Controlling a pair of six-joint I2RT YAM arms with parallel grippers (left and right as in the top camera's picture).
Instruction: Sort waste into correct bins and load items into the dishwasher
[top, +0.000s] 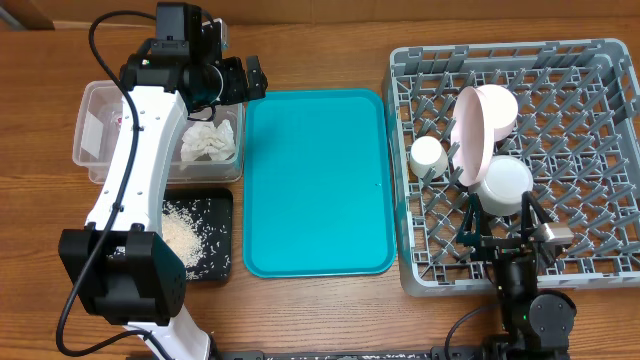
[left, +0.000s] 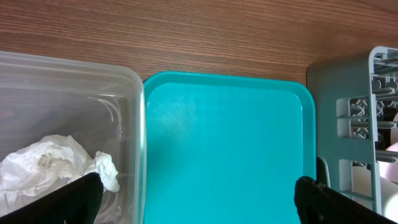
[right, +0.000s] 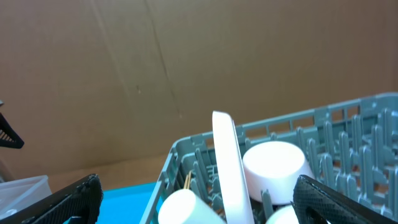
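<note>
The grey dishwasher rack (top: 580, 250) holds an upright pale pink plate (top: 470, 135), a white cup (top: 428, 155) and two whitish bowls (top: 497, 105) (top: 505, 182). My right gripper (top: 500, 215) hovers open over the rack's near side, holding nothing. The plate (right: 227, 168), one bowl (right: 273, 168) and the cup (right: 183, 208) lie ahead of it. The clear tub (top: 100, 130) contains a crumpled napkin (top: 210, 142) and a small reddish scrap (top: 119, 122). Rice scraps (top: 185, 235) lie in the black tray (top: 222, 205). My left gripper (top: 250, 82) is open and holds nothing, above the tub's right edge.
A flat teal tray (top: 318, 180) lies between the bins and the rack, with nothing on it. In the left wrist view the tub wall (left: 134, 124), the napkin (left: 50, 165), the teal tray (left: 227, 149) and the rack corner (left: 348, 124) show. Brown cardboard stands behind the table.
</note>
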